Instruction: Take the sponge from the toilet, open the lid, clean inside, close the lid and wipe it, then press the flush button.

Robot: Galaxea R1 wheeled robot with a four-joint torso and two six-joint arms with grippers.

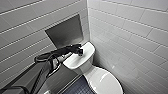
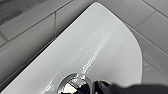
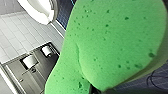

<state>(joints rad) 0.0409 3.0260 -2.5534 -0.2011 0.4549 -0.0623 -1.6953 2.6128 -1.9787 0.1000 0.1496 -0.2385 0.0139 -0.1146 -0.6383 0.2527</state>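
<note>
The green sponge is hanging in mid-air, well clear of the toilet, and the right gripper is pinching it at one edge. The left gripper is reaching over the tank top with its dark tip sitting right against the chrome flush button. Honestly can't tell if that one's open or closed. The lid is lying shut on the bowl. A grey niche is sitting in the tiled wall behind.
</note>
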